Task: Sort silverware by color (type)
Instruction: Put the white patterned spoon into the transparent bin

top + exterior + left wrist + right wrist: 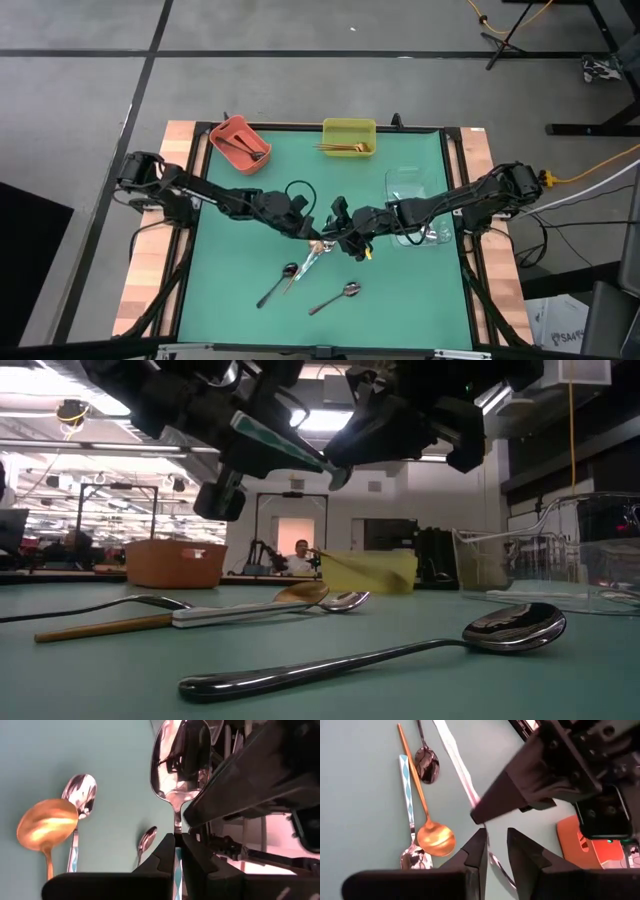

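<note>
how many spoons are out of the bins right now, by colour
dark spoons: 2, on the mat
gold spoon: 1, on the mat
silver spoons: 2, one on the mat, one in the left gripper
total: 5

The worktop (230, 290) has a green mat surface with wooden edges. Along its far edge stand an orange bin (238, 143) and a yellow bin (349, 137); a clear container (412, 205) stands at the right. Near the front lie a dark spoon (277, 284), a gold spoon (296, 274), a patterned-handle spoon (310, 262) and a further dark spoon (335, 297).
</note>
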